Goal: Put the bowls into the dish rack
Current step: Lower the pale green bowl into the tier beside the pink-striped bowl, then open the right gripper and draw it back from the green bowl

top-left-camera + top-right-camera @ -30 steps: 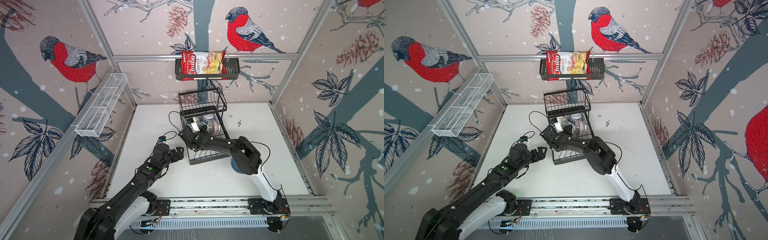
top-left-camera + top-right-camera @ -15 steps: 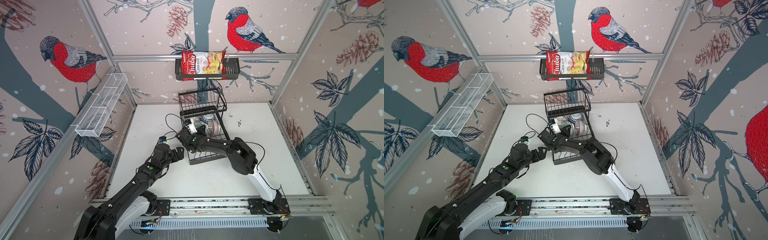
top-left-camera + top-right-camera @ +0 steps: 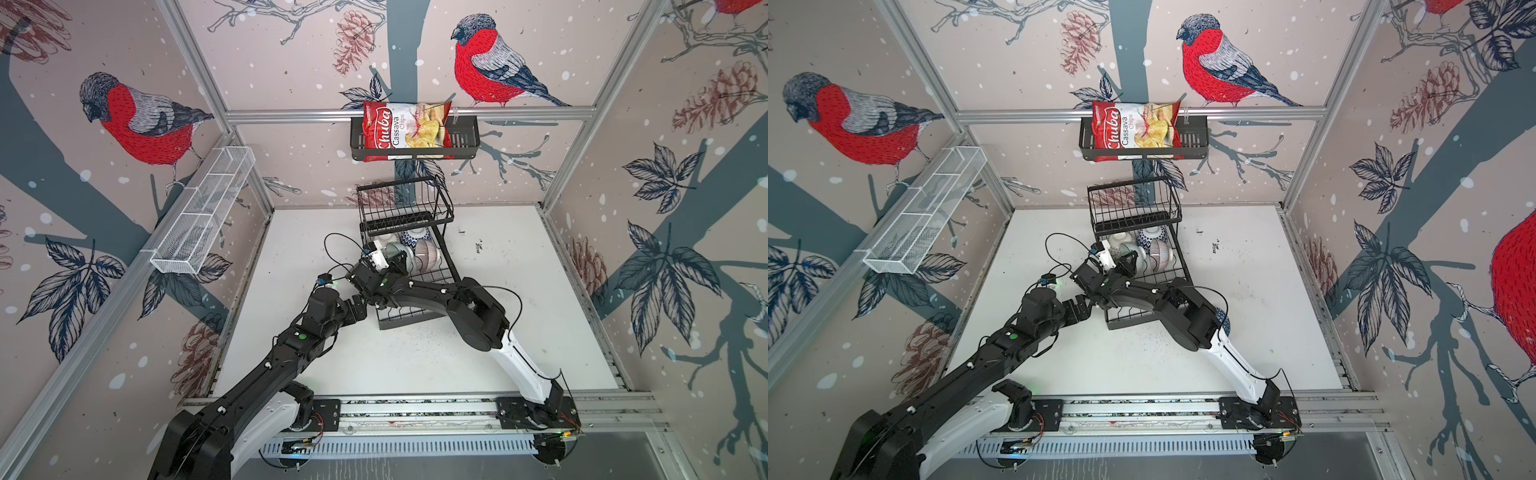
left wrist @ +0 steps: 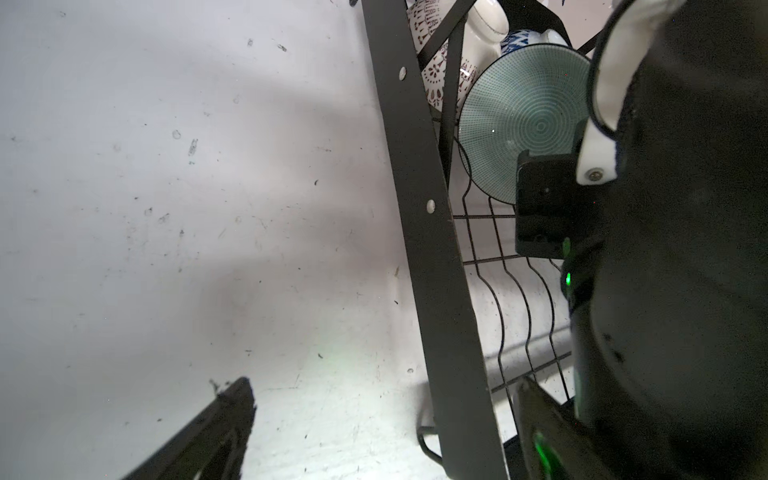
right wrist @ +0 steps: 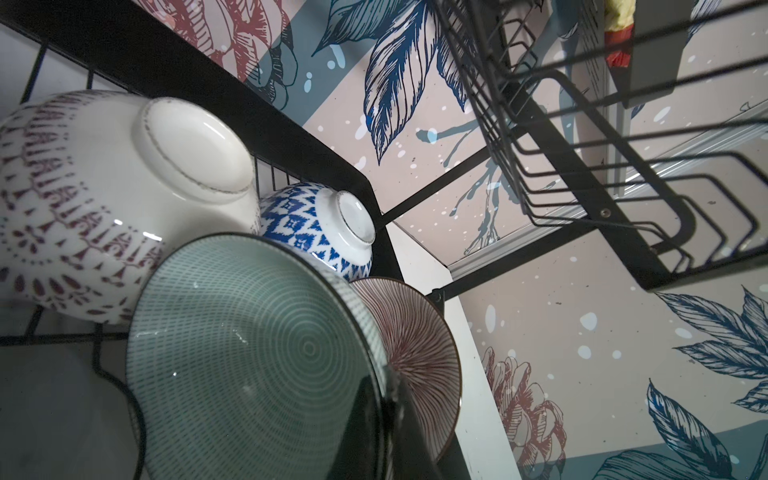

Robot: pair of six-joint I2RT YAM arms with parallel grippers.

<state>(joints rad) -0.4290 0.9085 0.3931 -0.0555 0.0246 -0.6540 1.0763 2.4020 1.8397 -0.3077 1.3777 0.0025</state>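
Right wrist view: right hand (image 5: 388, 401) pinches green bowl (image 5: 249, 353) at its rim.

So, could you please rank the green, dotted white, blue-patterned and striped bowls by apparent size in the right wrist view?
1. green bowl, nearest the camera
2. dotted white bowl
3. striped bowl and blue-patterned bowl: unranked, the striped one is partly hidden

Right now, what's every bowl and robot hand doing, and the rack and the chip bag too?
dish rack, bowls in the lower tier, top basket empty.
green bowl, tilted, held by its rim.
right gripper, shut on the green bowl.
left gripper, open, empty.
dotted white bowl, racked, bottom up.
blue bowl, racked, bottom up.
striped bowl, racked, on edge.
chip bag, lying in the wall basket.
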